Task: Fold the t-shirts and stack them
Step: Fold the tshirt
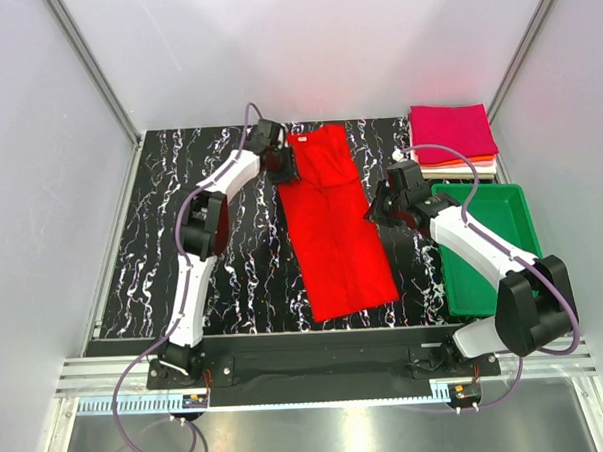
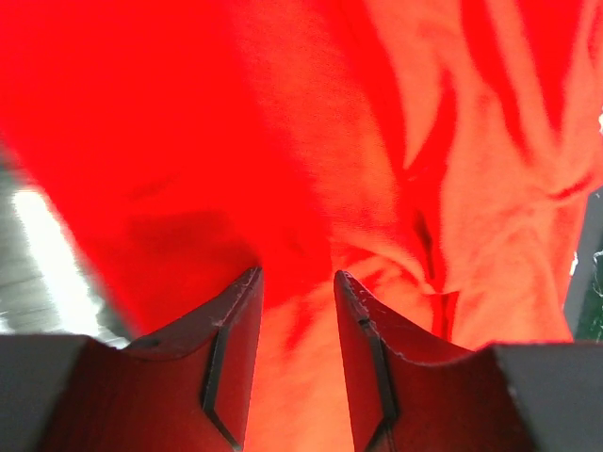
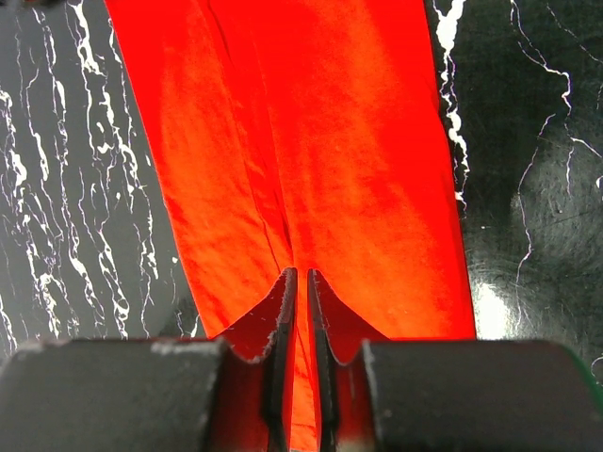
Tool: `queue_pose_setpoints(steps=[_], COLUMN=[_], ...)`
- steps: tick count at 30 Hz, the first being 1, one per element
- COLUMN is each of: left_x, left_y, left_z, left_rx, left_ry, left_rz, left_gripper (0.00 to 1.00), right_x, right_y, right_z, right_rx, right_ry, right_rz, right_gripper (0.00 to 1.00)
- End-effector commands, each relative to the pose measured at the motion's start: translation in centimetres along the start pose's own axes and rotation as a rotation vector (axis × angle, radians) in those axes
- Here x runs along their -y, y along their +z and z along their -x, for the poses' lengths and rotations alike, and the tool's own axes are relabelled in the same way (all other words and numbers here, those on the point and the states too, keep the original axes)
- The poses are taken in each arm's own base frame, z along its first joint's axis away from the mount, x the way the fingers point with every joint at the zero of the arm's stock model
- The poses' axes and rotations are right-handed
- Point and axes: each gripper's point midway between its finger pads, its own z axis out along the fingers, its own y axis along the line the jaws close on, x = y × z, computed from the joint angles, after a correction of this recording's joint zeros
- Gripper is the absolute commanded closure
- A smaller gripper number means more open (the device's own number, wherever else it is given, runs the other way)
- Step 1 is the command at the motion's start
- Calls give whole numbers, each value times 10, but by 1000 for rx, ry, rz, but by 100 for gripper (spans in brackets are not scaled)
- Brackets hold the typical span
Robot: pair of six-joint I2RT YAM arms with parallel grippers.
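Observation:
A bright red t-shirt (image 1: 334,235) lies folded into a long strip on the black marbled table (image 1: 233,269). My left gripper (image 1: 284,165) is at its far left edge; in the left wrist view the jaws (image 2: 297,275) stand apart, with red cloth (image 2: 424,141) filling the view and showing between them. My right gripper (image 1: 379,208) is at the strip's right edge, about halfway along. In the right wrist view it (image 3: 302,273) is nearly closed, with the red shirt (image 3: 311,141) below showing through the slit. A folded magenta t-shirt (image 1: 452,129) tops a stack at the far right.
Orange and white folded layers (image 1: 461,166) show under the magenta one. A green plastic tray (image 1: 488,248) stands on the right under the right arm. White walls enclose the table on three sides.

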Motion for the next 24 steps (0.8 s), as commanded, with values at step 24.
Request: queue_pose_setpoints(steps=[24], left_x=[-49], left_y=[20], left_z=[71], left_rx=[123], left_ry=[-158], left_rz=[-68], left_gripper=[70], right_x=[9], right_y=[1], right_z=[5], right_rx=[37], right_ry=[6], right_rz=[-39], right_gripper=[85])
